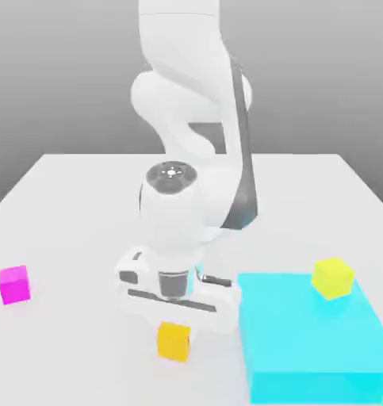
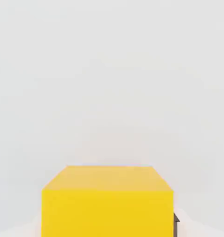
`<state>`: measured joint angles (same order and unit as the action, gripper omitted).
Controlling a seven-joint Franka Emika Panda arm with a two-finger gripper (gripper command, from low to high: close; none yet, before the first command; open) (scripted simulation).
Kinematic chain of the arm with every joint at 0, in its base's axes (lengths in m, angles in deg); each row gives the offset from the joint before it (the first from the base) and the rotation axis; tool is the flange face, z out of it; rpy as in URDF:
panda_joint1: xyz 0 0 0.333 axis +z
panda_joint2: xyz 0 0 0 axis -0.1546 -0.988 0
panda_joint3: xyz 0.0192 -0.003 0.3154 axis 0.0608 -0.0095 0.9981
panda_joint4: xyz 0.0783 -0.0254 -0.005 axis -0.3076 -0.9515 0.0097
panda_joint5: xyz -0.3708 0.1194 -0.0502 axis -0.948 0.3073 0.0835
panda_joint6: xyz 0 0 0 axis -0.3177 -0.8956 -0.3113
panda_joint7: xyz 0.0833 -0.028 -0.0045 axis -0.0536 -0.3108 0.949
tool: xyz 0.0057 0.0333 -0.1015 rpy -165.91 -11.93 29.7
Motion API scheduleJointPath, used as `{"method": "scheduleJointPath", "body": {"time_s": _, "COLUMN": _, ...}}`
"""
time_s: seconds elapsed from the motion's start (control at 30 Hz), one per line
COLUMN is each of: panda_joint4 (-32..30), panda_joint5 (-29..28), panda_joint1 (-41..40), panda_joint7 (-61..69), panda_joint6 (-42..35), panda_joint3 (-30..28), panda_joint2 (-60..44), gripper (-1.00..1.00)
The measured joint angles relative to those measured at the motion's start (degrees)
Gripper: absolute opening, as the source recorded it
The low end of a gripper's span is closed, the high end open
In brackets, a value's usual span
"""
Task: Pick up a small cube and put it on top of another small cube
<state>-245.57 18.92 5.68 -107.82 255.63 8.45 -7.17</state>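
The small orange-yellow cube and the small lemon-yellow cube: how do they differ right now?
The small orange-yellow cube is darker amber; the small lemon-yellow cube is paler. The amber one is held between the gripper's fingers; the lemon one rests on the cyan slab. Both are plain and similar in size.

Bright, even, diffuse light fills the exterior view; the white table [image 1: 83, 206] fades into a grey gradient backdrop. Only faint, soft shadows lie beneath the amber cube [image 1: 174, 341] and the cyan slab [image 1: 313, 341]. Edges look slightly soft, with no glare.
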Motion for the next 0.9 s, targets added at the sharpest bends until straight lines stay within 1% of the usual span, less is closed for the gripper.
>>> {"method": "scheduleJointPath", "body": {"time_s": 0.07, "panda_joint4": -0.77, "panda_joint5": -0.06, "panda_joint1": -0.02, "panda_joint7": -0.06, "panda_joint6": -3.32, "panda_joint3": 0.00, "panda_joint2": 4.08, "gripper": -1.00}}
{"method": "scheduleJointPath", "body": {"time_s": 0.13, "panda_joint4": 1.39, "panda_joint5": -0.09, "panda_joint1": 1.08, "panda_joint7": -3.18, "panda_joint6": -6.02, "panda_joint3": 0.53, "panda_joint2": 4.55, "gripper": -1.00}}
{"method": "scheduleJointPath", "body": {"time_s": 0.33, "panda_joint4": 13.15, "panda_joint5": -0.68, "panda_joint1": 7.12, "panda_joint7": -18.44, "panda_joint6": -12.90, "panda_joint3": 2.44, "panda_joint2": -0.53, "gripper": -1.00}}
{"method": "scheduleJointPath", "body": {"time_s": 0.73, "panda_joint4": 37.94, "panda_joint5": -2.53, "panda_joint1": 23.29, "panda_joint7": -50.34, "panda_joint6": -26.14, "panda_joint3": 4.76, "panda_joint2": -11.89, "gripper": -1.00}}
{"method": "scheduleJointPath", "body": {"time_s": 0.8, "panda_joint4": 40.40, "panda_joint5": -2.97, "panda_joint1": 25.07, "panda_joint7": -53.43, "panda_joint6": -25.70, "panda_joint3": 4.84, "panda_joint2": -14.74, "gripper": -1.00}}
{"method": "scheduleJointPath", "body": {"time_s": 0.87, "panda_joint4": 41.25, "panda_joint5": -3.40, "panda_joint1": 25.78, "panda_joint7": -54.43, "panda_joint6": -22.71, "panda_joint3": 4.52, "panda_joint2": -18.57, "gripper": -1.00}}
{"method": "scheduleJointPath", "body": {"time_s": 0.9, "panda_joint4": 41.45, "panda_joint5": -3.54, "panda_joint1": 25.95, "panda_joint7": -54.65, "panda_joint6": -21.50, "panda_joint3": 4.38, "panda_joint2": -19.98, "gripper": 1.00}}
